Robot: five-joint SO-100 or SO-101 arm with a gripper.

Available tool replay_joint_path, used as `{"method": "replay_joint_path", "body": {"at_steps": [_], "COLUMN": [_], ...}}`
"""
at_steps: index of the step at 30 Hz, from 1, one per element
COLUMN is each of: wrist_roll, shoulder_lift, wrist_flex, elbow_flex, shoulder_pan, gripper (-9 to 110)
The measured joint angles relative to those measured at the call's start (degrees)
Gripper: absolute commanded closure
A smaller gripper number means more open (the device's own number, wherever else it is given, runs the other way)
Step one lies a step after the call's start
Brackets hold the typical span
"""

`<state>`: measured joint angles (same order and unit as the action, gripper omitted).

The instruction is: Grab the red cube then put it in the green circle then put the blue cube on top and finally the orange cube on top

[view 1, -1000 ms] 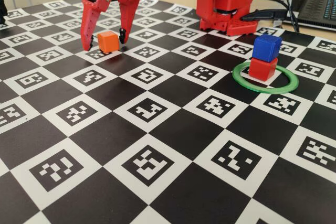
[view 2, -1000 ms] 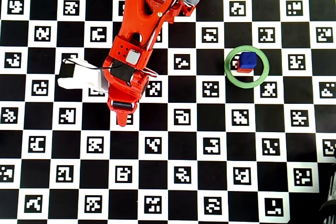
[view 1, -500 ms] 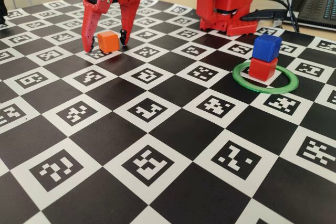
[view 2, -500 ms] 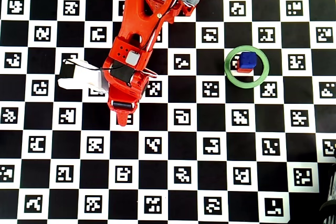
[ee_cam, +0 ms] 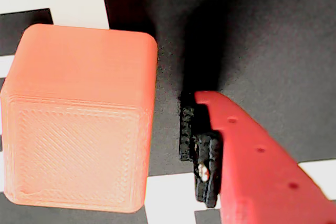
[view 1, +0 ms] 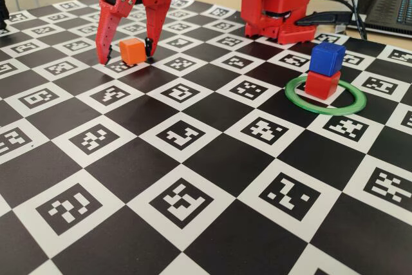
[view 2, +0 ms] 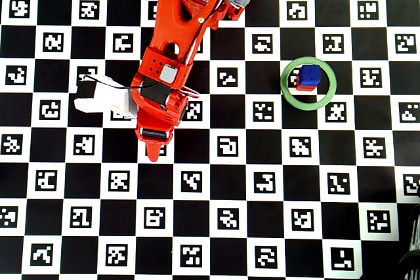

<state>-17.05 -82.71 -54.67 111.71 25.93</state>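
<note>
Tool [view 1: 124,54] was spread open around the orange cube [view 1: 132,50], one finger on each side, tips right down at the checkerboard tabletop [view 1: 193,159]. Compared with a second earlier it had shifted a touch toward the fixed view's left, so the right-hand finger sat closer to the cube. In the wrist view the black pad [ee_cam: 202,150] was just beside the cube's side face, with a thin dark gap, so not touching yet as far as I could tell; the other finger was out of that frame.

So my read: the closing squeeze on the last cube was about to happen, nothing gripped yet.

Over on the right of the fixed view, the red cube [view 1: 322,84] sat inside the green circle [view 1: 347,106] with the blue cube [view 1: 327,58] stacked on top, so two of three steps looked done.

Orange cube sat flat on the tabletop, well apart from the stack. Being a cube, it had no real long axis; its side faces looked roughly square to the fingers.
</note>
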Motion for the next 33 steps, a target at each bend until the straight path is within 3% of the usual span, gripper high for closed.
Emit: {"method": "replay_joint_path", "body": {"at_steps": [33], "wrist_roll": [3.3], "shoulder_lift": [0.0], "wrist_flex": [1.1], "elbow_flex": [0.0], "shoulder_pan": [0.4], "gripper": [65]}}
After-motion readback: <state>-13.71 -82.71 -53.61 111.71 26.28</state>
